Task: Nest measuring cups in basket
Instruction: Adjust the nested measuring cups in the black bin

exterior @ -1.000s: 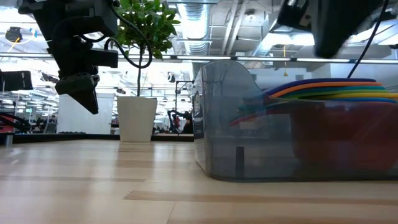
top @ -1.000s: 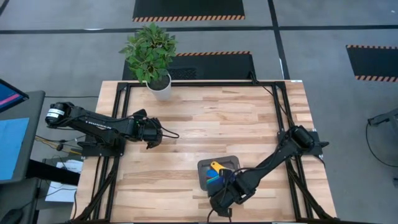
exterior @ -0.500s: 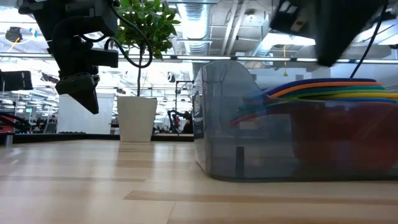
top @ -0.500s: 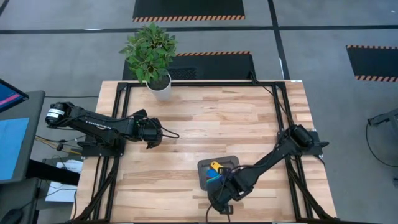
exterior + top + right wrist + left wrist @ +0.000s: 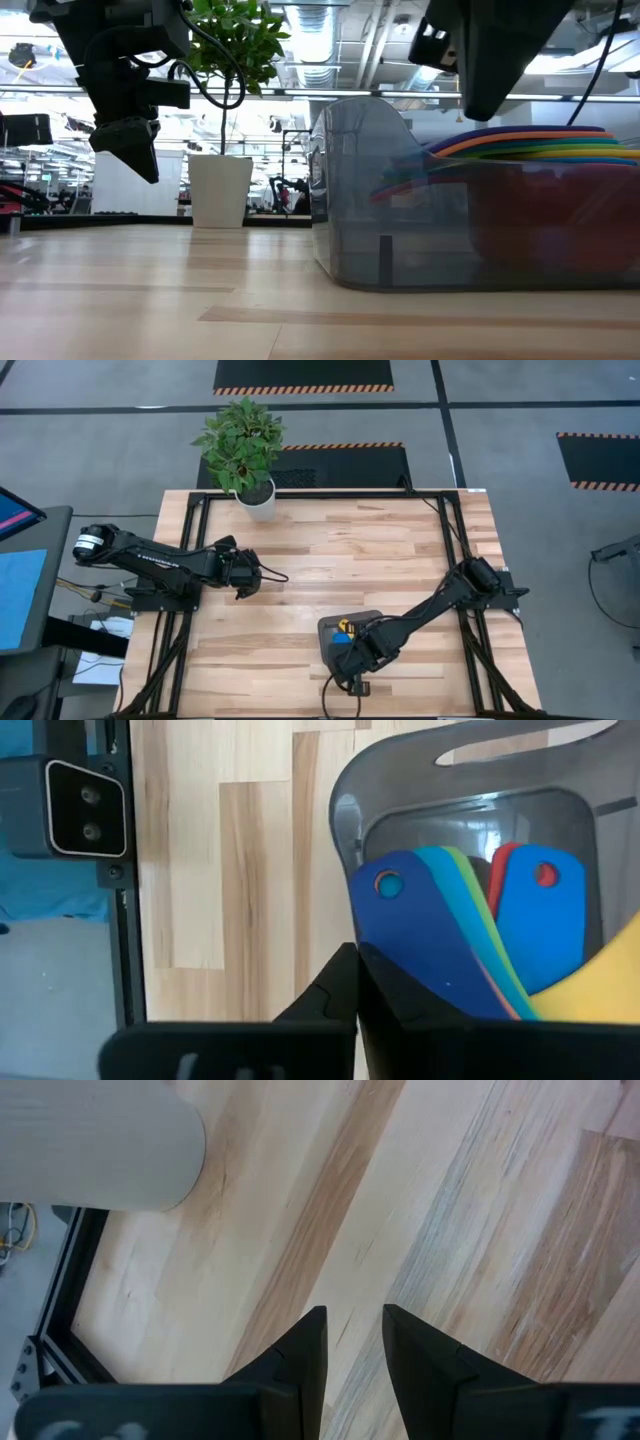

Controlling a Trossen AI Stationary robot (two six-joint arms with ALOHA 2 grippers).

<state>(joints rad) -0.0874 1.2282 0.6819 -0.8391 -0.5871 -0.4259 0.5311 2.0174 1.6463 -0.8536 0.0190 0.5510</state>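
The right gripper [image 5: 357, 982] is hanging with its fingers pressed together, holding nothing, just above the basket [image 5: 330, 628] at the desk's [image 5: 330, 550] near edge. The cups [image 5: 470, 935] are lying nested inside the basket. The left gripper [image 5: 353, 1342] is hovering over the left side with its fingers slightly spread.

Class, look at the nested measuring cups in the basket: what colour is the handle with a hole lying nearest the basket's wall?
Dark blue handle, clearest in the right wrist view.
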